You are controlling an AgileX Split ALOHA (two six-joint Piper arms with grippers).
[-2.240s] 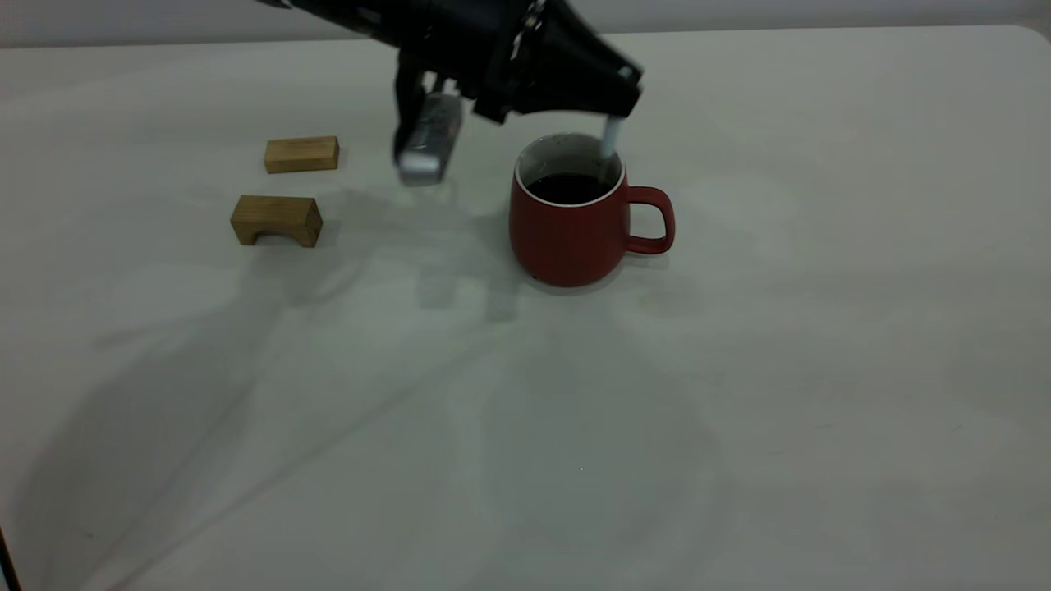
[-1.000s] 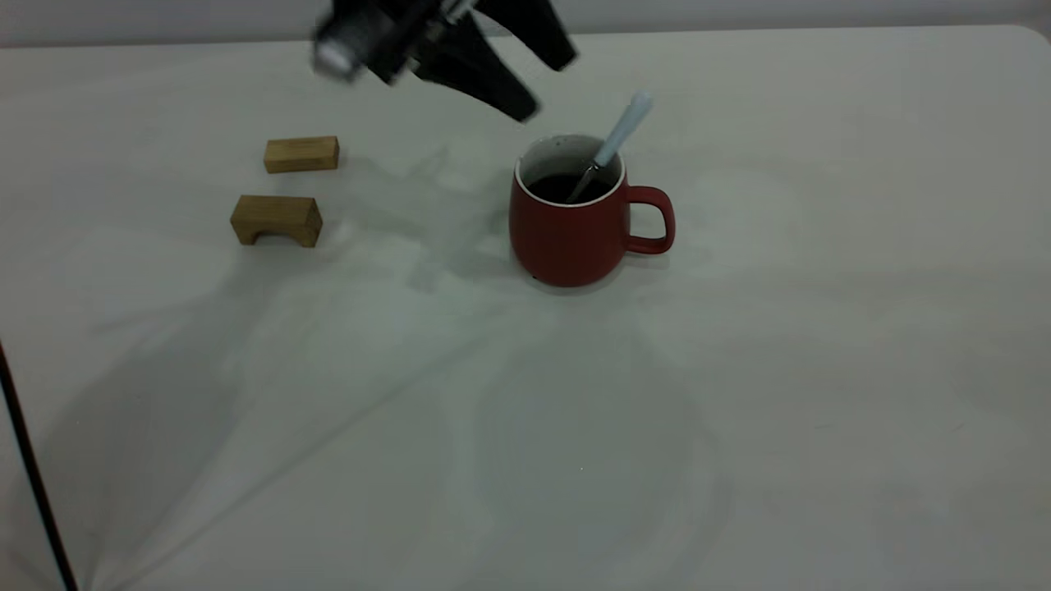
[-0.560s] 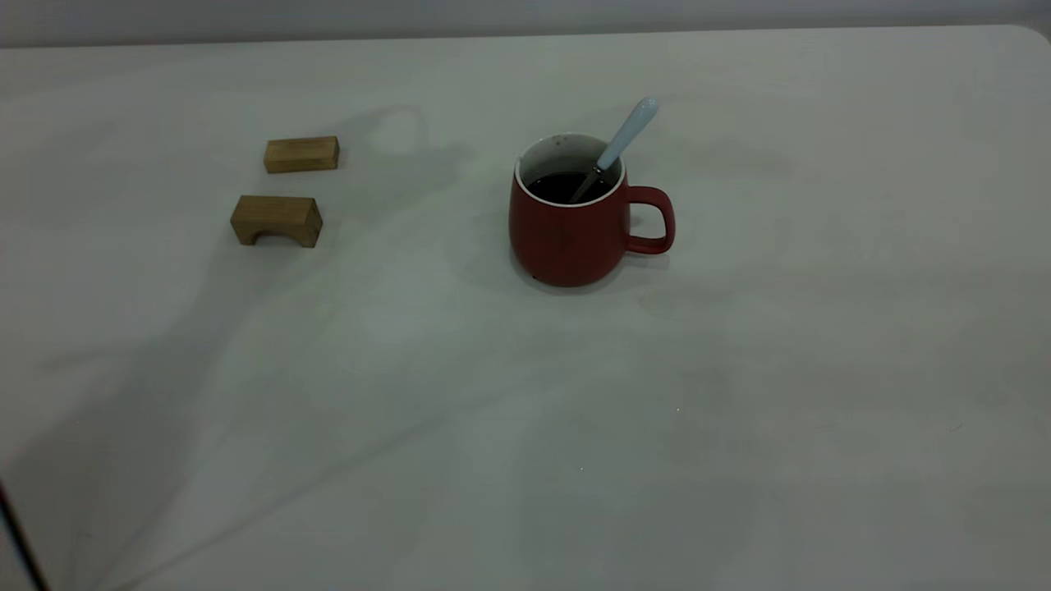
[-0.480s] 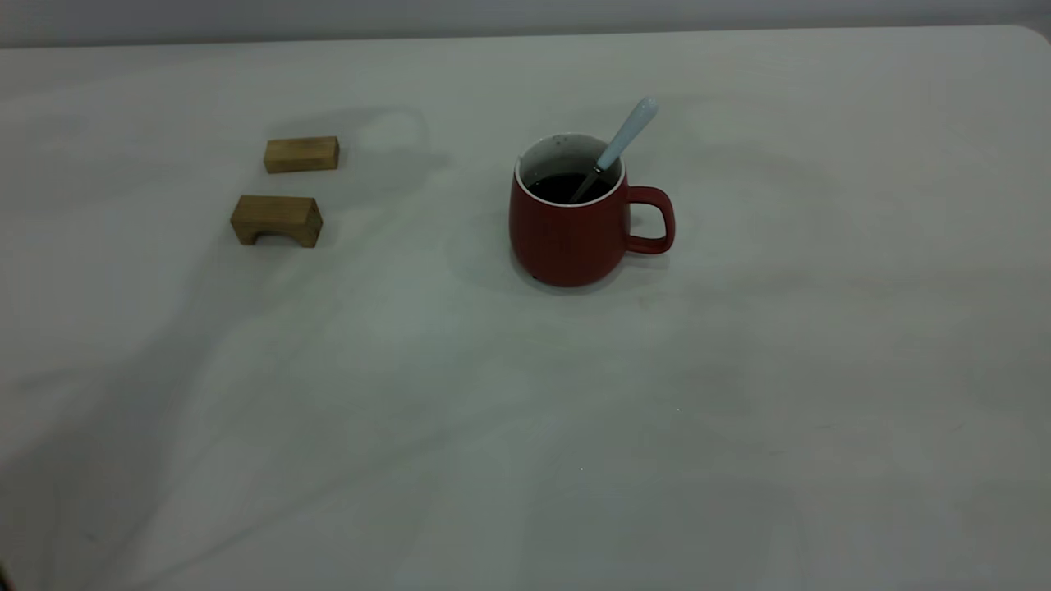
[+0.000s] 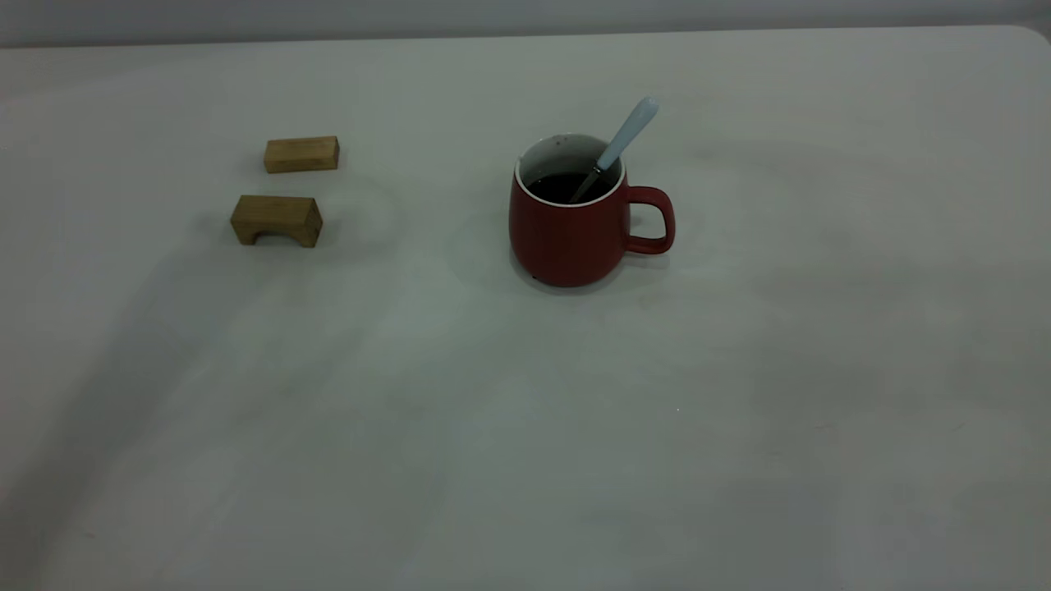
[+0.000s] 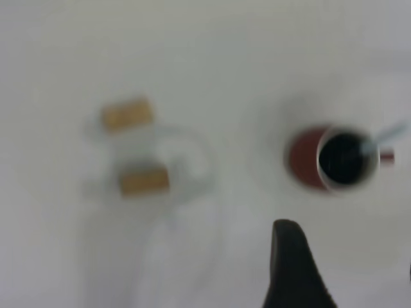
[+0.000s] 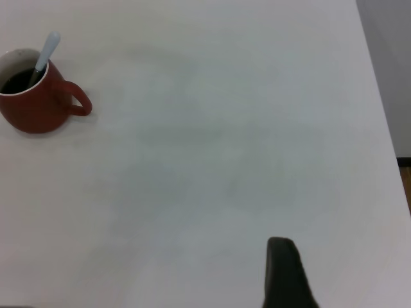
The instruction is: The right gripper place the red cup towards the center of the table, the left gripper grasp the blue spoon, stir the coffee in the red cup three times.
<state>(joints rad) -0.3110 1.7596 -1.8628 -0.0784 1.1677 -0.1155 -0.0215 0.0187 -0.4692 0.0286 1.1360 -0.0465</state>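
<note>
Our left gripper [image 6: 350, 269] is hanging high above the table [image 5: 525, 427]; its fingers are open. Beneath it, the red cup [image 6: 334, 158] is holding the blue spoon [image 6: 385, 136].

A plain wooden block [image 5: 301, 154] lies near an apparently arched wooden block [image 5: 277, 219].

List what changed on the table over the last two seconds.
The left gripper let go of the blue spoon, rose and withdrew out of the exterior view. The spoon now leans unheld on the rim of the red cup, above the handle. Cup and both wooden blocks stayed put.
</note>
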